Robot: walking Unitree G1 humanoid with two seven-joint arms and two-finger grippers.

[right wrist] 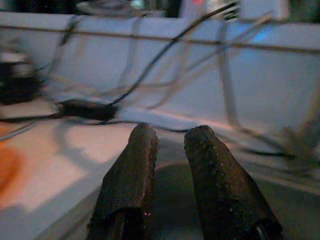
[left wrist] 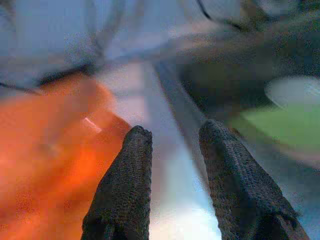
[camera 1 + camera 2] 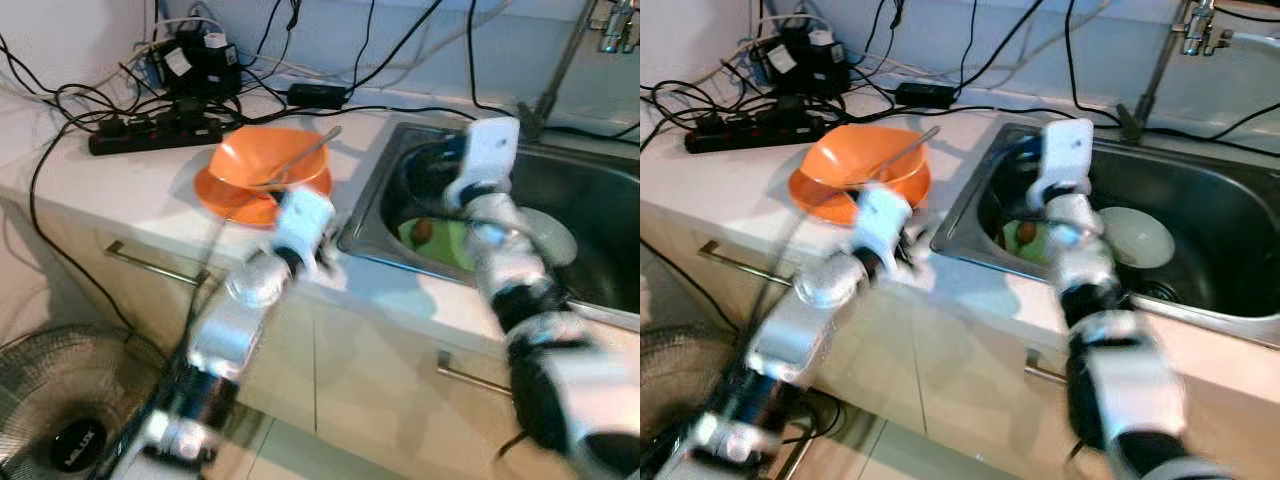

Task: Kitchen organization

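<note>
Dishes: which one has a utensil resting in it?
The orange bowl on the counter, stacked on an orange plate; a metal utensil leans across it. The green and white dishes sit in the sink.

Both arms reach forward, pincers empty.
Left pincer point(image 2: 172, 140) and right pincer point(image 1: 170, 137) each hold their fingers slightly parted, gripping nothing.

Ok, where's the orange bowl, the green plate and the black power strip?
Round orange bowl point(image 3: 262, 152): left eye view, inner wall.
Flat green plate point(image 3: 450, 243): left eye view, its face in the sink.
Long black power strip point(image 3: 150, 132): left eye view, middle of its body.
</note>
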